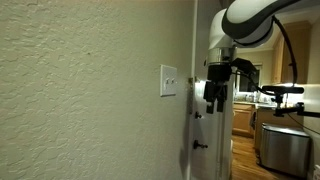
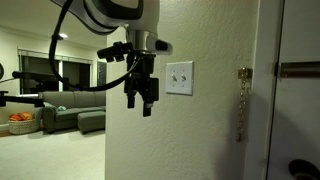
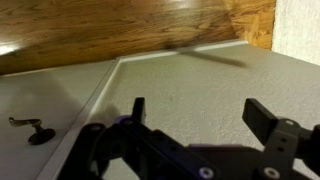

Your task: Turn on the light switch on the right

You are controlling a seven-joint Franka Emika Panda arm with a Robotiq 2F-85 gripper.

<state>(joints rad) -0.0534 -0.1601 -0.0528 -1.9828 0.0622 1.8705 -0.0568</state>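
A white double light switch plate (image 1: 168, 81) sits on the textured cream wall; it also shows in an exterior view (image 2: 179, 77). My gripper (image 1: 212, 97) hangs in front of the wall, beside and slightly below the plate, not touching it; in an exterior view (image 2: 140, 98) it is just left of the plate. In the wrist view the two black fingers (image 3: 200, 112) are spread apart with nothing between them, facing bare wall. The switch plate is out of the wrist view.
A white door with a dark lever handle (image 1: 200, 145) and chain lock (image 2: 240, 100) stands beside the switch. A door handle (image 3: 30, 128) shows in the wrist view, with wood floor (image 3: 120, 25) beyond. A sofa (image 2: 70, 115) sits in the far room.
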